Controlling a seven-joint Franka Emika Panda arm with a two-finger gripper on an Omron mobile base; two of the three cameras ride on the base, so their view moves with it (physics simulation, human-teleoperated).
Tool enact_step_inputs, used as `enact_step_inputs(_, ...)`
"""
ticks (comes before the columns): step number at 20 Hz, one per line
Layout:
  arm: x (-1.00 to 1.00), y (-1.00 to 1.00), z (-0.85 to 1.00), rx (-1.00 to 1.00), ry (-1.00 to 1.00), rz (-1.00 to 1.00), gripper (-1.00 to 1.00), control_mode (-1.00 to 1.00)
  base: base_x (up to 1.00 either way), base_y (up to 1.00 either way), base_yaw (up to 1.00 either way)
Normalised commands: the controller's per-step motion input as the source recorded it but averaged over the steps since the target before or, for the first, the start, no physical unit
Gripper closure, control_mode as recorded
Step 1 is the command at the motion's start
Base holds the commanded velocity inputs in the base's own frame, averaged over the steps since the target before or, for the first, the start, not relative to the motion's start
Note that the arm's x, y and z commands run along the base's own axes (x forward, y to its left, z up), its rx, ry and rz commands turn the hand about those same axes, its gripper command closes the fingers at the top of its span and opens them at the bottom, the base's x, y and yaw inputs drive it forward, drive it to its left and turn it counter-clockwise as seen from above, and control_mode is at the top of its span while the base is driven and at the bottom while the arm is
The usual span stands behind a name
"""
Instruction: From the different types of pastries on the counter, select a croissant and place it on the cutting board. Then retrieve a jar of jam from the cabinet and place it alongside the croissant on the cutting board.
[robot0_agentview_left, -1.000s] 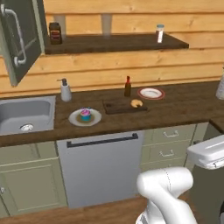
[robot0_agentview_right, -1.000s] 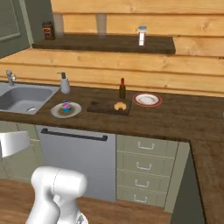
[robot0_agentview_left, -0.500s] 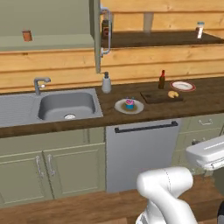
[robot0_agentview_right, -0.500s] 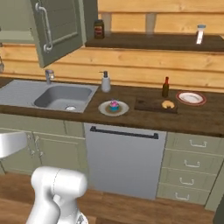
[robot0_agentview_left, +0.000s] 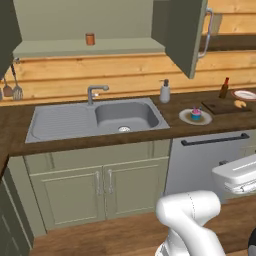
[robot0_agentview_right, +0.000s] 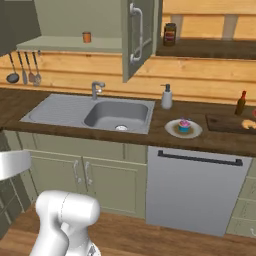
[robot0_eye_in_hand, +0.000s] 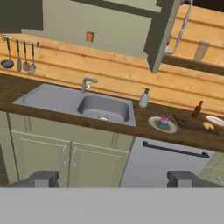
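The cabinet stands open, its door (robot0_agentview_left: 182, 35) swung out with the curved handle (robot0_agentview_left: 207, 30) on it. A small orange-red jar of jam (robot0_agentview_left: 90, 39) (robot0_agentview_right: 86, 37) (robot0_eye_in_hand: 89, 36) stands alone on the cabinet shelf. Far right on the counter (robot0_agentview_left: 170, 107), the croissant (robot0_agentview_left: 241, 104) (robot0_agentview_right: 248, 124) (robot0_eye_in_hand: 208, 126) lies on the dark cutting board (robot0_agentview_left: 220, 106) (robot0_agentview_right: 227, 123). The cupcake (robot0_agentview_left: 196, 114) (robot0_agentview_right: 184, 125) sits on a plate left of the board. My gripper (robot0_eye_in_hand: 113, 179) is open and empty, low and well back from the counter.
A steel sink (robot0_agentview_left: 95, 117) with a faucet (robot0_agentview_left: 95, 91) lies below the cabinet. A soap dispenser (robot0_agentview_right: 166, 96) stands beside it. A red-capped bottle (robot0_agentview_right: 242, 103) is behind the board and a dark jar (robot0_agentview_right: 170, 34) on the wooden shelf. Utensils (robot0_agentview_right: 22, 67) hang at left.
The whole picture has shifted: the base has driven left along the counter. The sink and the open cabinet with the jar have come to the middle; board and croissant sit far right.
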Motion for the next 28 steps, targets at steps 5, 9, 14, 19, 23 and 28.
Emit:
enact_step_inputs(5,0.00,0.00,0.00,0.00,0.00,0.00,-1.00,1.00,0.07,0.95,0.00)
enact_step_inputs(9,0.00,0.00,0.00,0.00,0.00,0.00,-1.00,1.00,0.11,0.02,0.00)
enact_step_inputs(14,0.00,0.00,0.00,0.00,0.00,0.00,-1.00,1.00,0.56,0.07,0.00)
enact_step_inputs(19,0.00,0.00,0.00,0.00,0.00,0.00,-1.00,1.00,0.45,0.38,0.00)
enact_step_inputs(23,0.00,0.00,0.00,0.00,0.00,0.00,-1.00,1.00,0.47,0.72,-0.01)
enact_step_inputs(28,0.00,0.00,0.00,0.00,0.00,0.00,-1.00,1.00,0.30,0.16,-0.01)
